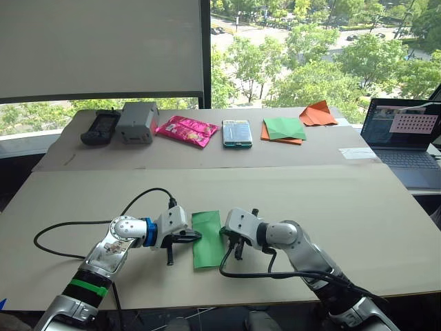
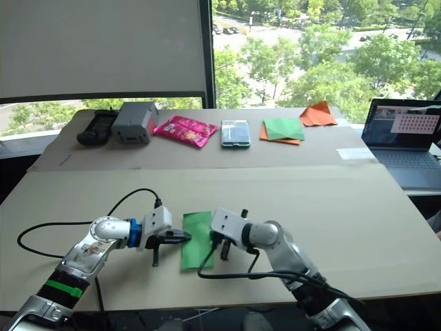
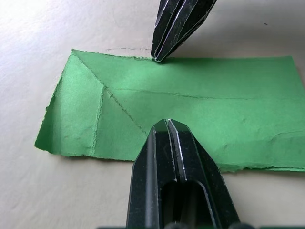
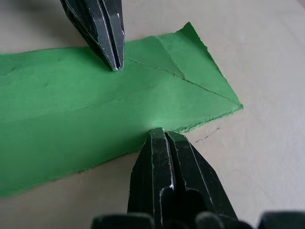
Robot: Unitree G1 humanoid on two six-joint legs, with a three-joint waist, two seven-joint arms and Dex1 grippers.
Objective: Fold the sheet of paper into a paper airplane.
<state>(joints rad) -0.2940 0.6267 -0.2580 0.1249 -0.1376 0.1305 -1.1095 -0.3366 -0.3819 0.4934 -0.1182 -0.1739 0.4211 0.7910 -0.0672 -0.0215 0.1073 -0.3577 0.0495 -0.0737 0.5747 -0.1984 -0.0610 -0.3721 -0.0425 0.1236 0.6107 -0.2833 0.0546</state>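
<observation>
Paper sheet [image 1: 207, 238], green, folded to narrow strip, flat at table's [image 1: 358, 207] 6 o'clock edge. Thin, light, floppy, tears easily; pinch at long edges. Left gripper [image 3: 167, 125] closed, tip on paper; right gripper [image 4: 157, 132] closed, at opposite edge.

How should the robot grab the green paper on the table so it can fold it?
Probably by a long edge. The sheet of paper lies flat on the table, a narrow folded strip, so nothing sticks up to pinch. The left pincer and right pincer, both shut, press tips on opposite long edges. A tip could slide under one edge from the side, lift it, then pinch it.
</observation>
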